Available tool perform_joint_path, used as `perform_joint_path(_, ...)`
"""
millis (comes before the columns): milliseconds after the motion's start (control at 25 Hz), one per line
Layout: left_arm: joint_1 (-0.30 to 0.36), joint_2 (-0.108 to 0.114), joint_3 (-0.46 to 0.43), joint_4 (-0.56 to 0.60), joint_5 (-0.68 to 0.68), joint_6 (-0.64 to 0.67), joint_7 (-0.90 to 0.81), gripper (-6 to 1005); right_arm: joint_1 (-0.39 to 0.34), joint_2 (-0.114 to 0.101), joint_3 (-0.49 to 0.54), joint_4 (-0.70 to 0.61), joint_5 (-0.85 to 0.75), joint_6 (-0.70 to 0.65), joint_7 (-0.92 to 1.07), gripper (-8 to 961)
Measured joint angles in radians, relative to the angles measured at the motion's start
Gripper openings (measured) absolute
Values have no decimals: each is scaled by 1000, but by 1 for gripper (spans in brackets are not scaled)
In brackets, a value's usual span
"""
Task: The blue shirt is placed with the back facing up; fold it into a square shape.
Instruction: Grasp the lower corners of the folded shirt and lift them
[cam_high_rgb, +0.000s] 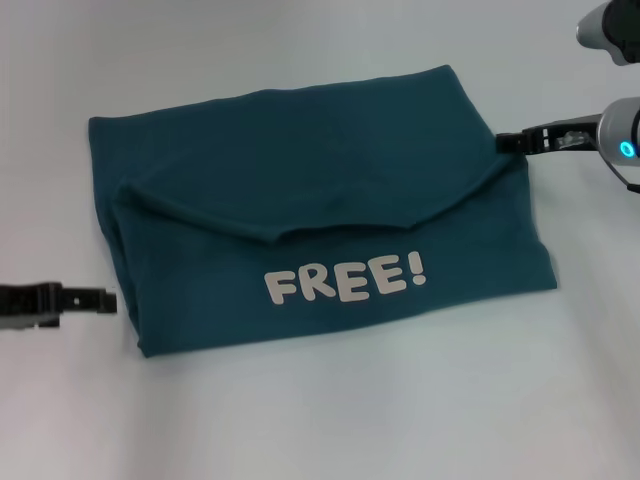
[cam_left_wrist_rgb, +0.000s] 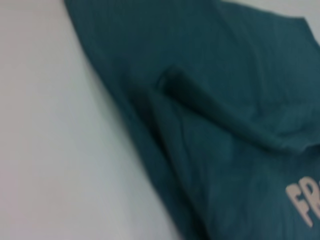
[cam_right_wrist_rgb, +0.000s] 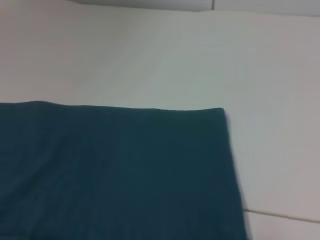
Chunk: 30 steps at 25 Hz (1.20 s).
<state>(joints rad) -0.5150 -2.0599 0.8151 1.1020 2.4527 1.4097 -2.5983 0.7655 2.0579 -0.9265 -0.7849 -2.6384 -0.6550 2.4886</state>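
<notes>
The blue shirt (cam_high_rgb: 320, 190) lies folded into a rough rectangle in the middle of the white table (cam_high_rgb: 330, 420). Its far part is turned over the near part in a curved flap, and white "FREE!" lettering (cam_high_rgb: 345, 279) shows on the near half. My left gripper (cam_high_rgb: 100, 299) hovers low just off the shirt's near left corner, a small gap away from the cloth. My right gripper (cam_high_rgb: 505, 142) sits at the shirt's right edge where the flap ends. The left wrist view shows the shirt (cam_left_wrist_rgb: 225, 100) with its fold ridge; the right wrist view shows a flat corner of the shirt (cam_right_wrist_rgb: 115, 170).
Bare white tabletop surrounds the shirt on all sides. A thin seam in the table surface (cam_right_wrist_rgb: 280, 215) runs near the shirt's corner in the right wrist view.
</notes>
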Motion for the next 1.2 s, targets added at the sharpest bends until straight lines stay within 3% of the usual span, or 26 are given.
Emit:
perform_joint_path(400,-77,9,0,-158,35,-5,-18,929,14,8,-3,-6,0,-3,-6,930)
perform_joint_path(1200,-184,12,9,-328,87,-80,-46,922,6,11,-14,-7,-1,5,-8,930)
